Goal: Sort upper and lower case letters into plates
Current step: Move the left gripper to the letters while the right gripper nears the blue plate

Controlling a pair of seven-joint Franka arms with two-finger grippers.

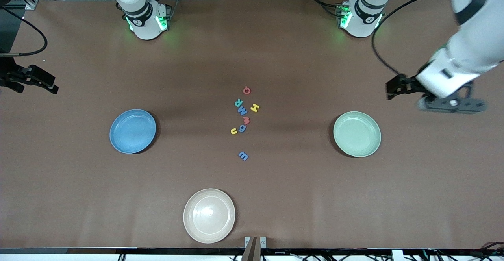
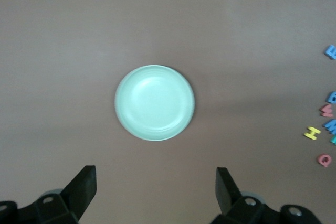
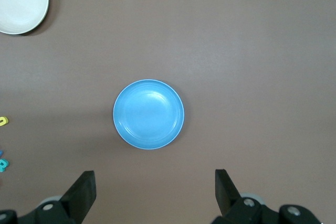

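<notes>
Overhead, small toy letters lie clustered mid-table between a blue plate and a pale green plate.
Only the front view shows all three plates, the cream plate nearest that camera. Both arms are raised at their table ends: left gripper and right gripper, fingers spread, empty. Wrist views crop the letters.
</notes>
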